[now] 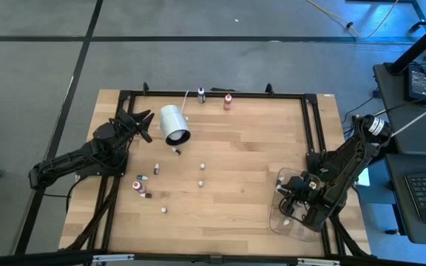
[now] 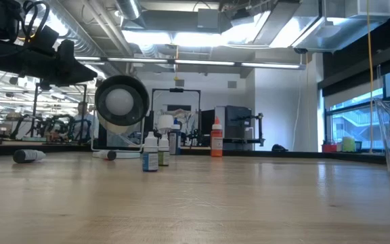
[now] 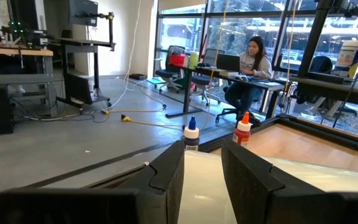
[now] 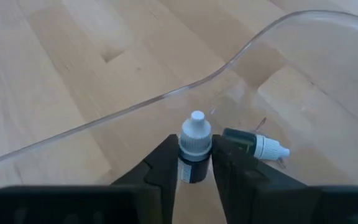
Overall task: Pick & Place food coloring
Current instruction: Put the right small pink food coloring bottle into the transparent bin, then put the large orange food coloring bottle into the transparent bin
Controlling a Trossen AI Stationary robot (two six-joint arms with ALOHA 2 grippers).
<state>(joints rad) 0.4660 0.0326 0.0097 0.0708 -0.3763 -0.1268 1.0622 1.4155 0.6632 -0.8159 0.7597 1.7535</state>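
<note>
Over the clear container, right tool pinching 1 dark bottle upright beside 1 lying bottle. Best spread narrowly, lift straight. Left tool narrow, empty, at the white cylinder. About 9 bottles visible left of the container on the tabletop.

table: pale wood grain, black frame
cylinder: white, upper left of centre
bottle: dark, white cap
far bottle: reddish-orange
container: clear
</note>
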